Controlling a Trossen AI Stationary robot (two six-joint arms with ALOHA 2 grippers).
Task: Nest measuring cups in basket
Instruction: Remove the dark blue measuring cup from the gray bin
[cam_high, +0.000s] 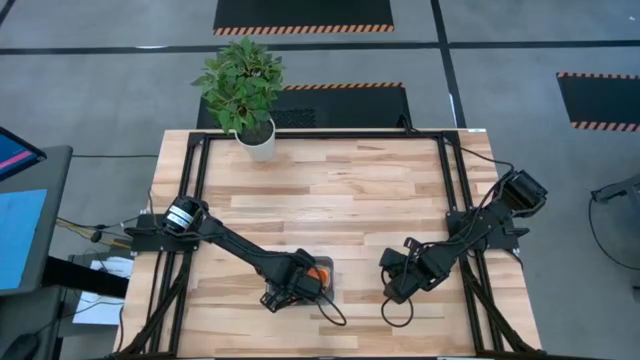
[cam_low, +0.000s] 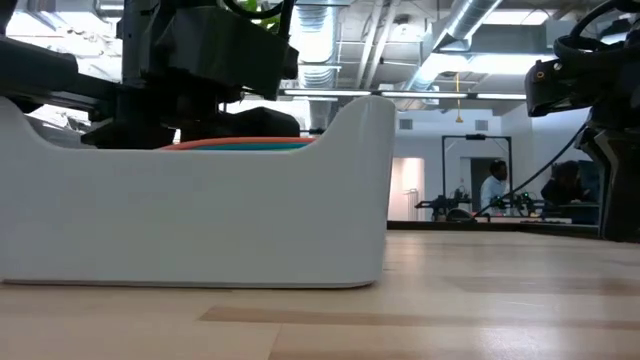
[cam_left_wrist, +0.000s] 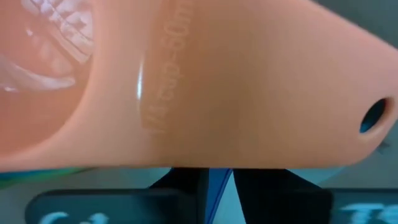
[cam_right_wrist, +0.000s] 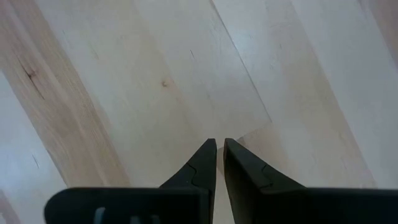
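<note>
We see the left gripper (cam_high: 318, 279) over the basket (cam_low: 350, 180), its fingers nearly closed at the orange measuring cup (cam_left_wrist: 205, 87); whether they grip it we cannot tell, so we should confirm hold before lifting.

Left gripper (cam_high: 305, 283) hangs over the basket (cam_high: 329, 268) and an orange cup (cam_high: 318, 273); right gripper (cam_high: 395, 283) waits alongside on the bench (cam_high: 330, 190).

We see the pale butcher-block wooden surface (cam_right_wrist: 124, 93) — smooth, faintly satin, its grain plain. The orange plastic measuring cup (cam_left_wrist: 205, 81) looks glossy, with moulded lettering. The pale grey-blue plastic basket (cam_low: 200, 215) appears smooth and matt — the right pincer's (cam_right_wrist: 220, 163) dark fingers matt too.
</note>
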